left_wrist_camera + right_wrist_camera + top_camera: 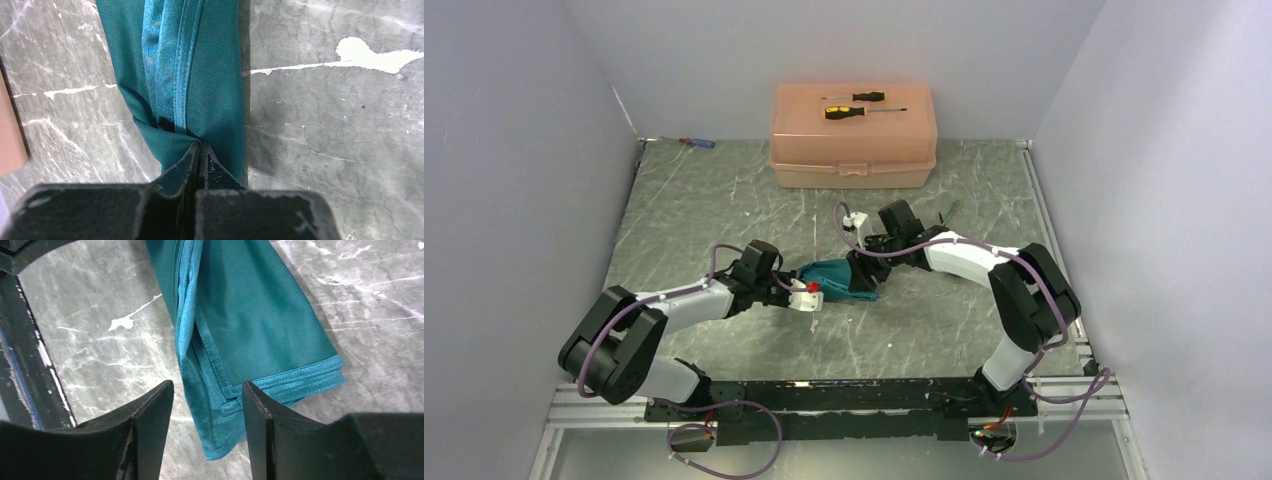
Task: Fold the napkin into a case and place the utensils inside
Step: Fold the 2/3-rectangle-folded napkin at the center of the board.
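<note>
The napkin (844, 278) lies mid-table as a long, narrow folded teal bundle between my two grippers. My left gripper (816, 292) is shut on its left end; in the left wrist view the fingertips (201, 148) pinch the bunched cloth (215, 75), whose hemmed layers run away from them. My right gripper (865, 264) hovers open over the other end. In the right wrist view its jaws (207, 387) stand apart either side of the napkin's stacked hemmed corner (250, 315), not touching it. A thin dark utensil with a greenish end (951, 208) lies behind the right arm.
A peach plastic box (854, 150) stands at the back with two yellow-and-black screwdrivers (864, 105) on its lid. A small red-and-blue screwdriver (696, 143) lies in the back left corner. Grey walls close in three sides. The black base rail (844, 390) runs along the near edge.
</note>
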### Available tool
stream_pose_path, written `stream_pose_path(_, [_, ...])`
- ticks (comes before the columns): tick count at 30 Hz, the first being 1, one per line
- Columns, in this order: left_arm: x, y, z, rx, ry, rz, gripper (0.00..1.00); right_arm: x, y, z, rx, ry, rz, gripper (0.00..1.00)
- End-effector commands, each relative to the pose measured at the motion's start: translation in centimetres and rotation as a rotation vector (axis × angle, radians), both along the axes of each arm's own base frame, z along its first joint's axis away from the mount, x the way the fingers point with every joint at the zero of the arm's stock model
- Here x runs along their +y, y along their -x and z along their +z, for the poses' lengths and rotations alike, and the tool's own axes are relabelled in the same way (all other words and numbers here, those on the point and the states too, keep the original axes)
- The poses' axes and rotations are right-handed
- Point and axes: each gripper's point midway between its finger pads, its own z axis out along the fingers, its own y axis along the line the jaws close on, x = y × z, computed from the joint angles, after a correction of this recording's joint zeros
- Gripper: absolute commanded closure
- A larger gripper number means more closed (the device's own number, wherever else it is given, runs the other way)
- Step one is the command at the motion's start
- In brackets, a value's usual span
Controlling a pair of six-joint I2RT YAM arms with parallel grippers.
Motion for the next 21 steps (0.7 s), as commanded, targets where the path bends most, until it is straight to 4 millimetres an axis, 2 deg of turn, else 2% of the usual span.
stream_pose_path(1, [3.5,5.3,-4.4,0.235,-0.134,0.049,0.97,0.6,-1.1,1.8,-0.148,-0.037,0.041,0.42])
stream_pose_path(4, [3.5,5.2,-4.4,0.229,-0.133,0.05,0.97,0.8,-1.0,2.2,-0.167,-0.038,0.043,0.41])
stream_pose_path(5, [3.6,5.3,-4.4,0.23,-0.135,0.05,0.97,0.9,-0.9,2.3,-0.17,-0.038,0.045,0.14])
stream_pose_path(6, [3.5,5.2,-4.3,0.227,-0.133,0.05,0.97,1.1,-0.8,2.5,-0.176,-0.037,0.049,0.02])
stream_pose_path(12, [3.5,5.1,-4.2,0.219,-0.133,0.047,0.97,1.6,-0.2,3.2,-0.229,-0.017,0.065,0.01])
stream_pose_path(18, [3.5,4.9,-4.1,0.206,-0.13,0.049,0.97,2.1,1.0,0.8,-0.282,0.108,0.105,0.12])
stream_pose_path(21, [3.6,5.0,-4.2,0.205,-0.132,0.045,0.97,2.2,1.5,-0.9,-0.309,0.183,0.133,0.12])
